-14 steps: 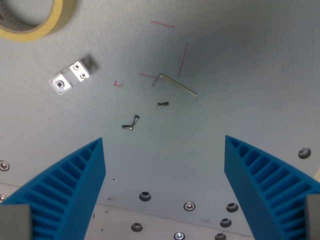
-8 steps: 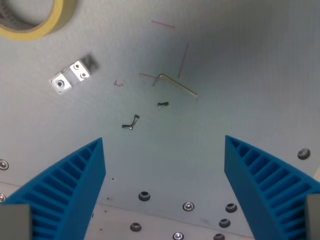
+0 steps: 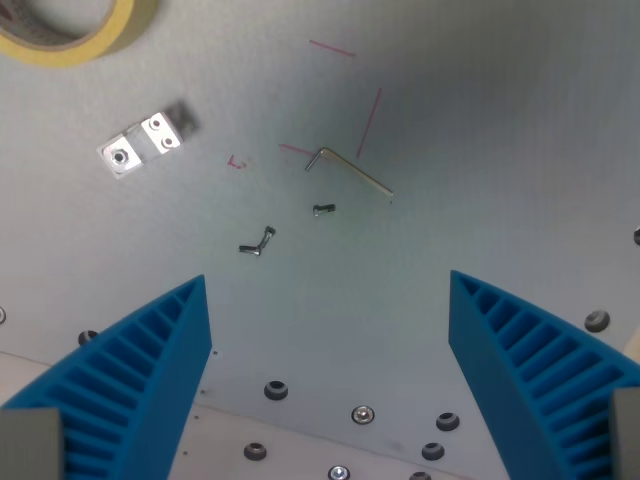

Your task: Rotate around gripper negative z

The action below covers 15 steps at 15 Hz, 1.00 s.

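The roll of yellow masking tape point(image 3: 70, 30) lies at the upper left corner of the wrist view, partly cut off. Below it sits the small bright metal angle bracket point(image 3: 140, 143). Three dark short screws point(image 3: 256, 243) point(image 3: 323, 209) lie near the centre, just below the thin steel hex key point(image 3: 350, 171) resting among red pen marks point(image 3: 366, 122). The blue ribbed gripper point(image 3: 328, 290) is spread wide, holding nothing, above the grey table point(image 3: 500, 150). The task concerns only the gripper itself. Judged risk: rotation while too low could sweep a fingertip into the screws; over-rotation could hit a joint limit
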### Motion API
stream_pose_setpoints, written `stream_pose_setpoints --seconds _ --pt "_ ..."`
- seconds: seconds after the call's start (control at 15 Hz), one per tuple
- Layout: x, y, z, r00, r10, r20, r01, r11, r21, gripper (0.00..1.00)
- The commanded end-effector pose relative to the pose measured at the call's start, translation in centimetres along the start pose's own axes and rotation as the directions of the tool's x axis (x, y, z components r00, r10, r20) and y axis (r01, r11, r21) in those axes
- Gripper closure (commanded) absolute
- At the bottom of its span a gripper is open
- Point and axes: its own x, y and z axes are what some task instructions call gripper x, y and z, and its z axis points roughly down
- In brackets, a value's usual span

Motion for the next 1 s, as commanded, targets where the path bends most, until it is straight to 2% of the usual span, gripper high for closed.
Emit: stream_pose_setpoints --seconds 0.07,1.0 --pt "-0.04 0.08 -0.21 0.991 -0.132 -0.004 0.132 0.991 -0.001 0.00" --pt "-0.04 0.08 -0.21 0.950 -0.313 -0.004 0.313 0.950 -0.002 0.00"
